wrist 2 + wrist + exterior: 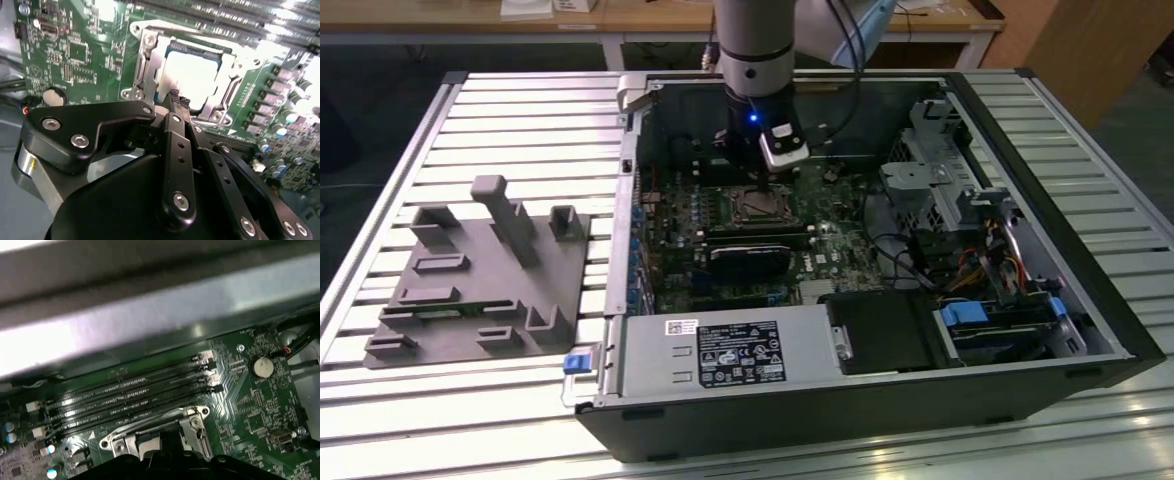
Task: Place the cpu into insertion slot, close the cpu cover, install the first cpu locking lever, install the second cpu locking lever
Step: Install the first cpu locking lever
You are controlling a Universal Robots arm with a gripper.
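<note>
We see the arm reaching down into the open computer case, its gripper low over the slot on the green board. In the second wrist view the gripper has its fingers drawn narrow, nearly together, with nothing held, their tips just at the near edge of the socket. The cpu lies flat inside the slot, its bright metal top showing through the window of the cover, which lies down over it. In the first wrist view the memory slots run just beside the cover. A grey fixture sits on the slatted table, just beside the case.
</note>
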